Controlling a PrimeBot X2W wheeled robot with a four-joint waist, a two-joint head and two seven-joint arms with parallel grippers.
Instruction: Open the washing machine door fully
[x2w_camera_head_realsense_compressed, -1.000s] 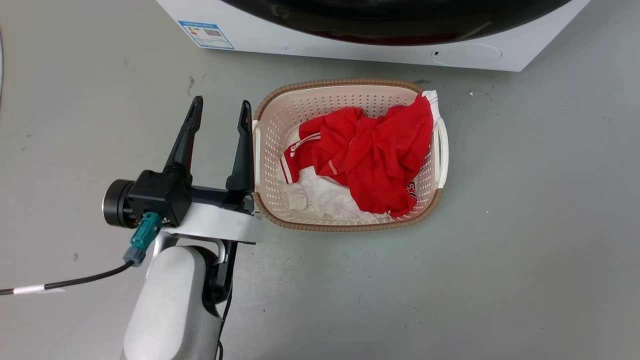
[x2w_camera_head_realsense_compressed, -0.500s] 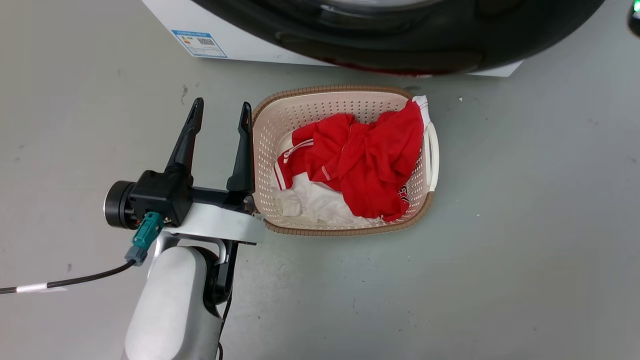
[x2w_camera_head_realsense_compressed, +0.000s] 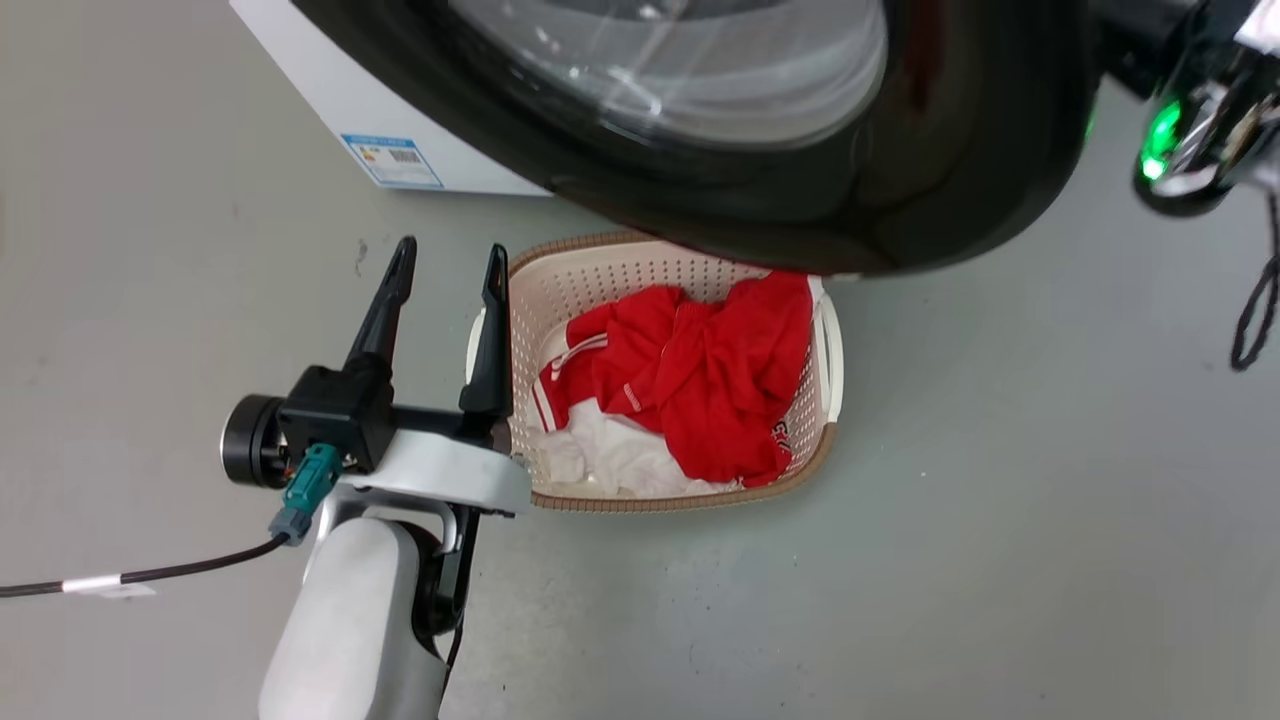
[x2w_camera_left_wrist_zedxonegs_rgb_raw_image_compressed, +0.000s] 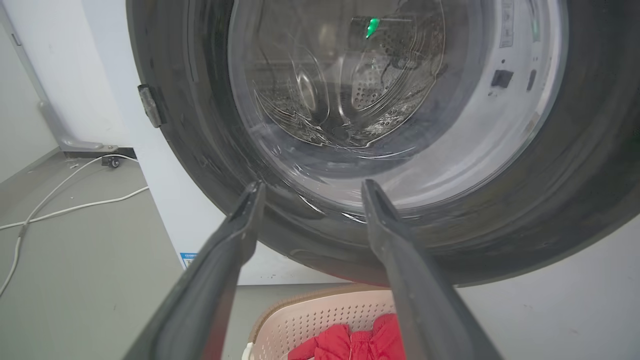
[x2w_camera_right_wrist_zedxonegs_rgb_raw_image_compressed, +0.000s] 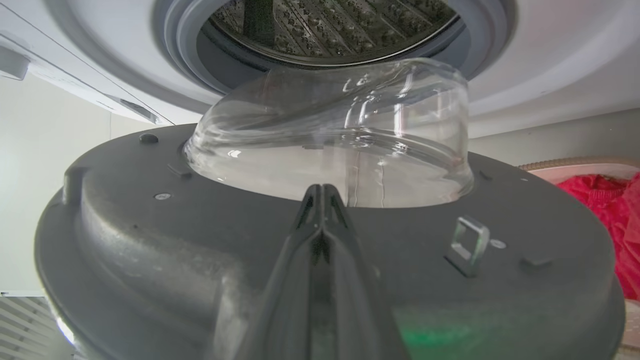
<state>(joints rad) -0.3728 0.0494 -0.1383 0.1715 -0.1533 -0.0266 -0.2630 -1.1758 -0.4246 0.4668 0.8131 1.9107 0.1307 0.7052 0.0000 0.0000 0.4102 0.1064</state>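
The washing machine door (x2w_camera_head_realsense_compressed: 800, 200), glossy black with a clear glass bowl (x2w_camera_head_realsense_compressed: 700, 60), stands swung out from the white washing machine (x2w_camera_head_realsense_compressed: 330, 110) and overhangs the basket's far end. In the right wrist view I see the door's grey inner face (x2w_camera_right_wrist_zedxonegs_rgb_raw_image_compressed: 150, 240), its glass bowl (x2w_camera_right_wrist_zedxonegs_rgb_raw_image_compressed: 340, 140) and latch hook (x2w_camera_right_wrist_zedxonegs_rgb_raw_image_compressed: 470, 242), with the steel drum (x2w_camera_right_wrist_zedxonegs_rgb_raw_image_compressed: 330, 25) behind. My right gripper (x2w_camera_right_wrist_zedxonegs_rgb_raw_image_compressed: 322, 189) is shut, its tips lying against that inner face below the bowl. My left gripper (x2w_camera_head_realsense_compressed: 450, 255) is open beside the basket, pointing at the door's outer side (x2w_camera_left_wrist_zedxonegs_rgb_raw_image_compressed: 575, 175) with nothing between its fingers (x2w_camera_left_wrist_zedxonegs_rgb_raw_image_compressed: 235, 235).
A beige laundry basket (x2w_camera_head_realsense_compressed: 800, 470) holding red and white clothes (x2w_camera_head_realsense_compressed: 700, 380) sits on the grey floor under the door. My right wrist (x2w_camera_head_realsense_compressed: 1180, 140) with a green light is at the upper right. White cables (x2w_camera_left_wrist_zedxonegs_rgb_raw_image_compressed: 60, 200) lie on the floor left of the machine.
The door has swung out towards me and now covers the basket's far rim. The head camera has shifted, and my right wrist has come into view. The left gripper stays open beside the basket.
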